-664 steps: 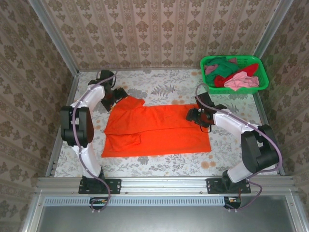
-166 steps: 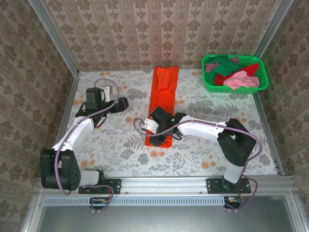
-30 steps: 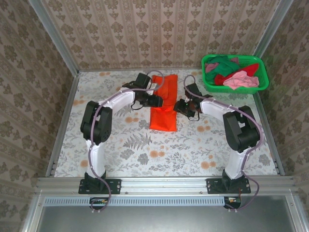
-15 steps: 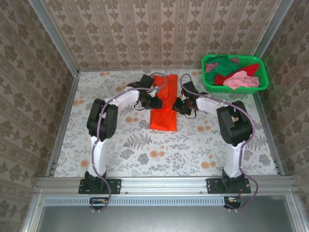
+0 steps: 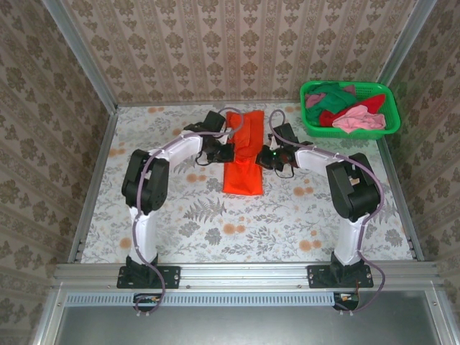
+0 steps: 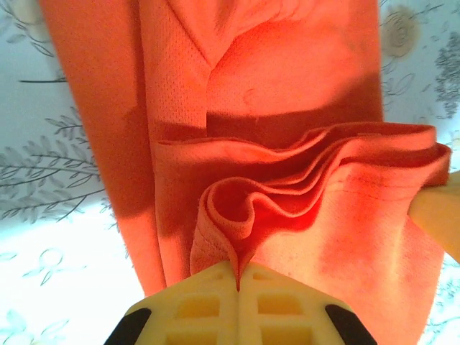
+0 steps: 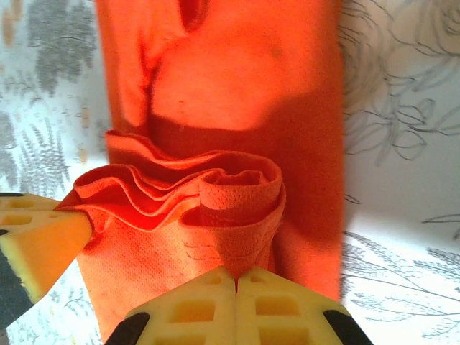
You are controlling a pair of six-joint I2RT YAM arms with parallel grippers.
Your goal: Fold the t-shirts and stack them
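Observation:
A bright orange t-shirt (image 5: 243, 154), folded into a long narrow strip, lies on the flowered table toward the back middle. My left gripper (image 5: 224, 153) is shut on a bunched fold at the strip's left edge (image 6: 237, 237). My right gripper (image 5: 264, 158) is shut on the fold at the right edge (image 7: 241, 230). The pinched cloth rises in ripples between the two grippers. In the right wrist view the left gripper's yellow finger (image 7: 39, 237) shows at the left. More t-shirts, pink (image 5: 357, 120), red (image 5: 327, 118) and dark green (image 5: 330, 93), lie heaped in the basket.
The green plastic mesh basket (image 5: 307, 118) stands at the back right corner. Patterned walls close the table on three sides. A metal rail (image 5: 244, 273) runs along the near edge by the arm bases. Bare flowered tabletop (image 5: 230, 223) spreads in front of the strip.
Both grippers have closed on the orange t-shirt's side edges. The cloth between them has puckered up into ripples. The arms have clearly shifted.

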